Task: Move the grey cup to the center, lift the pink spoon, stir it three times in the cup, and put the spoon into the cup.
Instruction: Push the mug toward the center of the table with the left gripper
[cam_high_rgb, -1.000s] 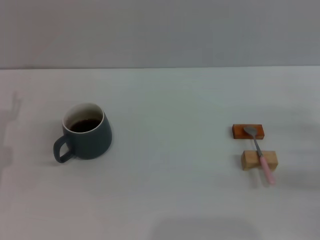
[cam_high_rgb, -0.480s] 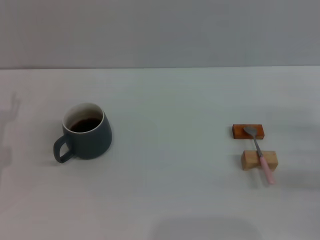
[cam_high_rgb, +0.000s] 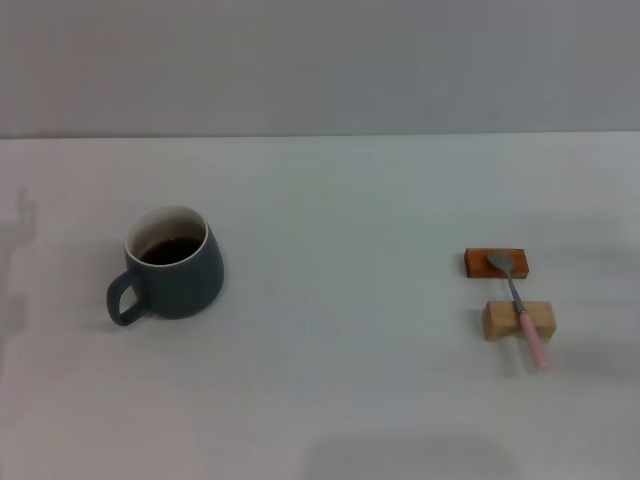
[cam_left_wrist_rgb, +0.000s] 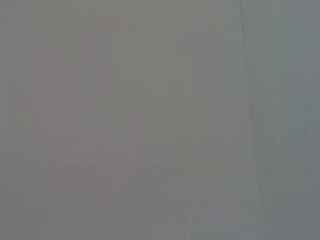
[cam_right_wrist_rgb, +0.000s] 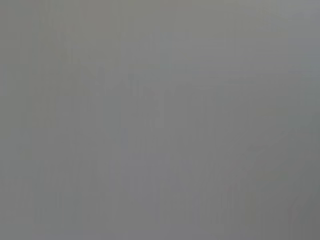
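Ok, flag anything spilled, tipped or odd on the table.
Nothing stands out. The grey cup stands upright with its liquid inside, and the pink spoon rests across the orange-brown block and the pale wooden block. No spill shows on the table.

The right wrist view shows one plain, flat grey field from edge to edge, with only faint, soft unevenness in tone across it. No object, edge or outline can be made out anywhere in it, and whether the grey is a wall, the surface or something else cannot be told. No part of the right arm's own pincer appears in this view.
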